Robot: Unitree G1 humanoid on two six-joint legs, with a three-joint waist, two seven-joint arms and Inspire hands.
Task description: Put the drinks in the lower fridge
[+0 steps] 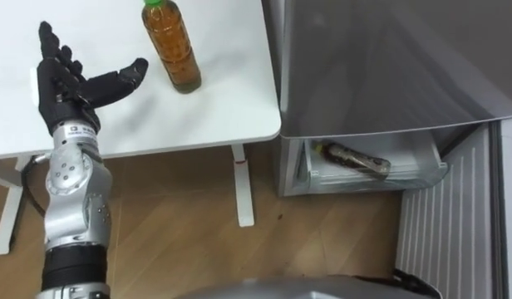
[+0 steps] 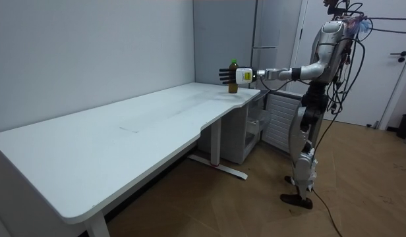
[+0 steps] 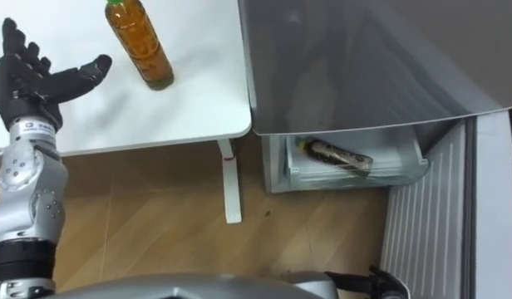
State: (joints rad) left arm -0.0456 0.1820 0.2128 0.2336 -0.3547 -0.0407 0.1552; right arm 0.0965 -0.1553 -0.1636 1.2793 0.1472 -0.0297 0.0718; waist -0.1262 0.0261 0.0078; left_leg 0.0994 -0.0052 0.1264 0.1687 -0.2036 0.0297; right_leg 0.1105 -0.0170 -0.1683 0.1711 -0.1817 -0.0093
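Note:
A bottle of amber tea (image 1: 171,46) with a green cap stands upright on the white table (image 1: 223,108), near its right end. My left hand (image 1: 66,81) hovers over the table just left of the bottle, fingers straight and thumb spread toward it, a small gap between them. In the room view my left hand (image 2: 227,75) is stretched out beside the bottle (image 2: 233,78). A second dark bottle (image 1: 356,159) lies on its side in the open lower fridge drawer (image 1: 422,170). The same bottle (image 3: 140,43) and lying bottle (image 3: 337,154) appear in the right eye view, with my hand (image 3: 23,79) at the left.
The grey fridge (image 1: 381,58) stands directly right of the table. Its open door (image 1: 455,224) with ribbed inner face hangs at the lower right. A white table leg (image 1: 242,184) stands on the wooden floor. I stand at the table's end beside the fridge.

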